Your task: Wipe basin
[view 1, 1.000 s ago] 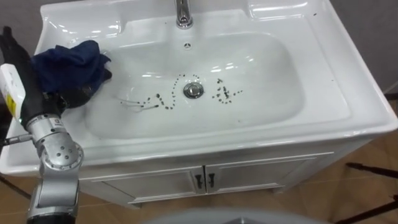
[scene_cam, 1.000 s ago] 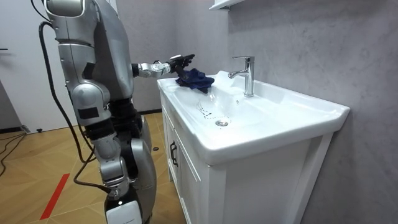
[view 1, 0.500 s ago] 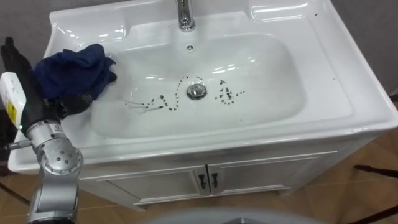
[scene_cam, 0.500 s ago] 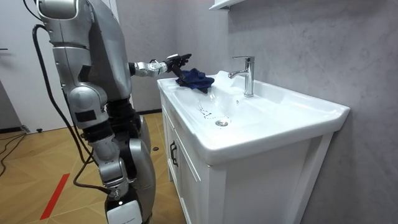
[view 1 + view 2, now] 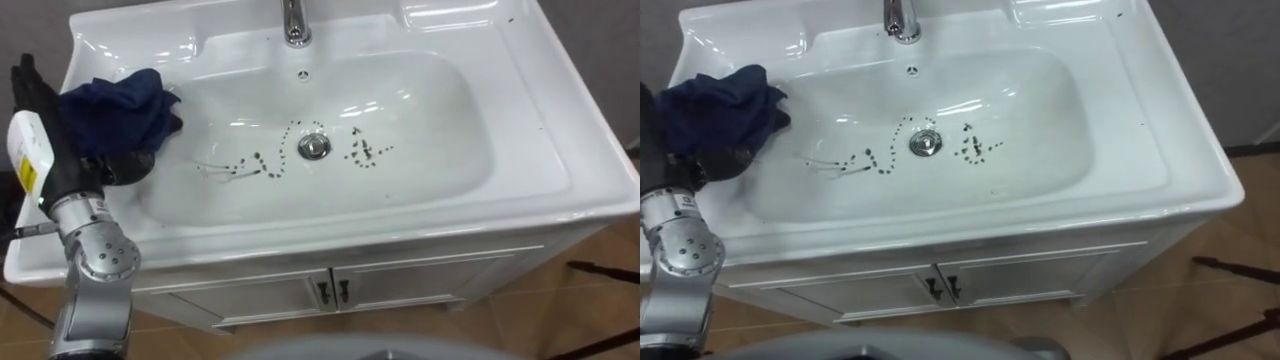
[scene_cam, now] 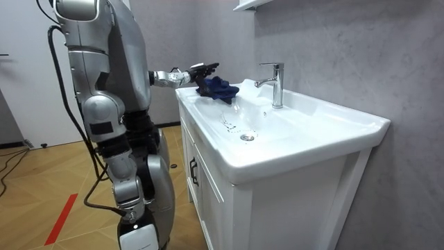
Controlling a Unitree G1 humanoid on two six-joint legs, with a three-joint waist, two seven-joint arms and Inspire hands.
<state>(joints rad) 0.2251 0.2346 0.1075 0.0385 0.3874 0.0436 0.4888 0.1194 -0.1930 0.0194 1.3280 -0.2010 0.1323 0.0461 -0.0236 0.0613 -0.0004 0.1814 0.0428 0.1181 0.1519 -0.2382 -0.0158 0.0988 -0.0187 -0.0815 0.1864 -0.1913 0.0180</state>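
Nothing much shifting since half-second back: cloth [image 5: 110, 105] staying on basin [image 5: 440, 150] rim, at 10 o'clock from drain [image 5: 314, 146]; slight picture shift being camera's own. Left robot hand [image 5: 75, 170] resting against cloth, fingers open. Dark spots [image 5: 362, 152] lying at 3 and 9 o'clock of drain, unwiped. Step, by my reading: still getting hold of cloth, wipe not started. Next move calling for closing hand on cloth.

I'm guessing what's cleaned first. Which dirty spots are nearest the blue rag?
The dark spots left of the round metal drain; the others lie right of it.
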